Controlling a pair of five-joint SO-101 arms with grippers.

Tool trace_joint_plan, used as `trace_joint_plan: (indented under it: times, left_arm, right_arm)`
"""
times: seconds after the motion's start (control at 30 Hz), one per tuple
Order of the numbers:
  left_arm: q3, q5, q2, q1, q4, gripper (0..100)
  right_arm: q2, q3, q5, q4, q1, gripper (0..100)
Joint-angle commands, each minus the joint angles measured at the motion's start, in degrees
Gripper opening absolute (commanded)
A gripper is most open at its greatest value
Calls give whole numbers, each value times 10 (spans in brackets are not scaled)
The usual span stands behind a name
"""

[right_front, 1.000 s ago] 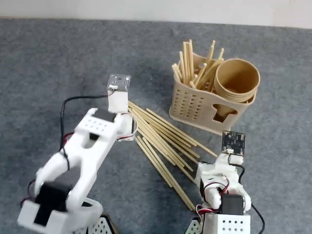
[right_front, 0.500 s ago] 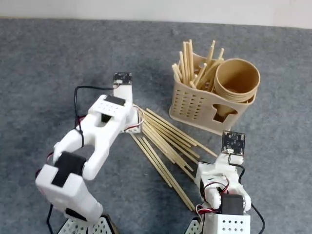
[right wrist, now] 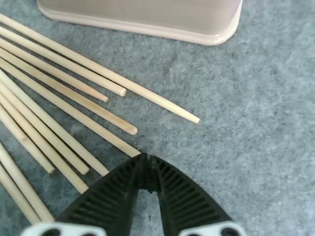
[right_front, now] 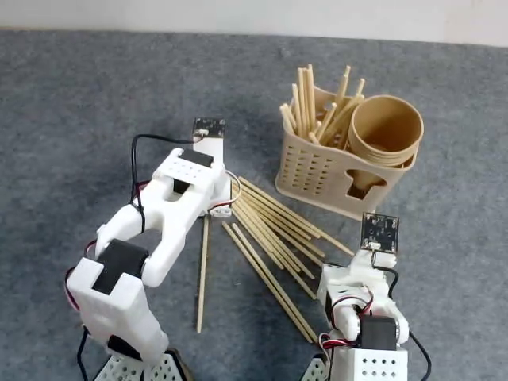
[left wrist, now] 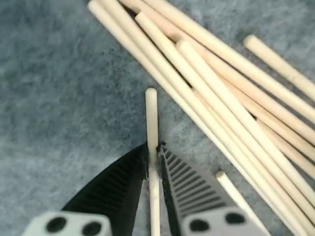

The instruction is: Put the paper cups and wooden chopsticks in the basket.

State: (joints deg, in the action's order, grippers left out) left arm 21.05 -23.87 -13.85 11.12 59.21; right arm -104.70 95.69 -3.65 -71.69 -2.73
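My left gripper is shut on one wooden chopstick, pinched near its end. From above, that chopstick lies apart from the others, pointing toward the table's front, with the left gripper at its far end. Several loose chopsticks lie fanned on the grey mat beside it. The beige basket at the back right holds stacked paper cups and upright chopsticks. My right gripper is shut on nothing, just above the mat by the pile's near ends, short of the basket.
The grey mat is open on the left and behind the basket. The right arm's base stands at the front right, close to the pile's lower end. A pale wall edge runs along the back.
The left arm moved down a little and shut on one chopstick. That chopstick now lies swung away from the others, pointing toward the front. The right arm stayed still.
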Motion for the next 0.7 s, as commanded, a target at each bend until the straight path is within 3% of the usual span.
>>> trace_joint_plan:
  times: [0.0,0.67]
  left_arm:
    - [-11,-1,9,3,27,5]
    - [202,39,337,-48,-37,5]
  right_arm:
    - [-7,76,0,-2,5,5]
    - [-7,76,0,-2,5,5]
